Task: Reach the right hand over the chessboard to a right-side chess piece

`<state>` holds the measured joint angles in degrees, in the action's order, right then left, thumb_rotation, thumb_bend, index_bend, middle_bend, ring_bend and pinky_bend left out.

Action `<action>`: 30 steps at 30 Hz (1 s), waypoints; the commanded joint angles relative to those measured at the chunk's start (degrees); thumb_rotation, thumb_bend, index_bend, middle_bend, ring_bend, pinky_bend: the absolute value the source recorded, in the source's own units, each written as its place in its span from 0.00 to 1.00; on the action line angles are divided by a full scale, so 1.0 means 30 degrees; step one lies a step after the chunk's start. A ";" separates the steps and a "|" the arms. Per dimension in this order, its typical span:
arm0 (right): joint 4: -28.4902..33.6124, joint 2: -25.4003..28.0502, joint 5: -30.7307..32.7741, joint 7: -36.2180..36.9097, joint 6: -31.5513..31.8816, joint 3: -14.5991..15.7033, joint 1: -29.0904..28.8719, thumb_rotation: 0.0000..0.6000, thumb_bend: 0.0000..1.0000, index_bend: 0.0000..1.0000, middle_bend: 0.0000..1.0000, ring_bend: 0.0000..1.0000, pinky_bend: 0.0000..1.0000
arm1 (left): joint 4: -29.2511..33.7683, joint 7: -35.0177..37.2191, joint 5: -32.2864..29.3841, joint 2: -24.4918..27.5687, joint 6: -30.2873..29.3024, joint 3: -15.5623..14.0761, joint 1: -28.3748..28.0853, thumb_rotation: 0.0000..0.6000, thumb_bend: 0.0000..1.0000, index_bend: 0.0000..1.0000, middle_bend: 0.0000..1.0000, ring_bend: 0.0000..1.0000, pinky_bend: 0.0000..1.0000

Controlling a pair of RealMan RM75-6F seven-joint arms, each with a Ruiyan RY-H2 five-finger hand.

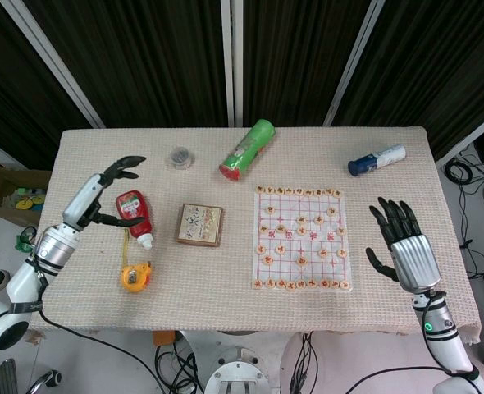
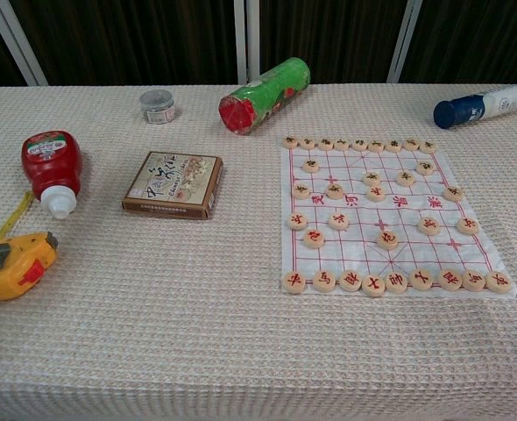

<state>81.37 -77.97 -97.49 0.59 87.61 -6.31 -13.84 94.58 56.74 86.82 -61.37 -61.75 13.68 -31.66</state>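
A white chessboard sheet (image 1: 301, 238) (image 2: 390, 230) with red lines lies right of centre, with several round wooden pieces on it. Pieces on its right side include one (image 1: 340, 253) near the right edge (image 2: 466, 225). My right hand (image 1: 404, 246) hovers to the right of the board, palm down, fingers spread and holding nothing; the chest view does not show it. My left hand (image 1: 115, 190) is at the far left, fingers spread well above the height of a red bottle (image 1: 134, 215) (image 2: 52, 169); it does not touch the bottle.
A green tube (image 1: 248, 148) (image 2: 265, 94) lies behind the board. A blue-capped white bottle (image 1: 376, 159) (image 2: 478, 106) lies at the back right. A small card box (image 1: 199, 224) (image 2: 173, 183), a yellow tape measure (image 1: 135, 275) (image 2: 13, 259) and a small jar (image 1: 180, 156) (image 2: 158, 105) sit on the left half.
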 commanded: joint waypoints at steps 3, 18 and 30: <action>-0.0147 0.0146 0.0175 0.0270 0.0030 0.0103 -0.0055 1.00 0.33 0.00 0.00 0.00 0.00 | -0.0036 0.0099 0.0064 0.0040 -0.0297 -0.0148 -0.0174 1.00 0.12 0.15 0.12 0.12 0.23; 0.0415 0.0252 0.0283 -0.0443 -0.0595 0.0437 -0.0448 1.00 0.33 0.00 0.00 0.00 0.00 | 0.0422 -0.0965 0.0286 0.0362 -0.0773 -0.0821 -0.0188 1.00 0.13 0.15 0.12 0.12 0.23; 0.2260 0.1198 0.1818 -0.3241 -0.3489 0.0926 -0.0964 1.00 0.33 0.19 0.00 0.00 0.00 | -0.0234 -0.1653 0.0421 0.0103 -0.0594 -0.1396 -0.0384 1.00 0.13 0.15 0.12 0.12 0.23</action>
<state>86.17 -75.47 -93.84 -6.32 79.77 -4.03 -16.17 94.47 53.12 88.02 -60.74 -63.77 9.95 -32.74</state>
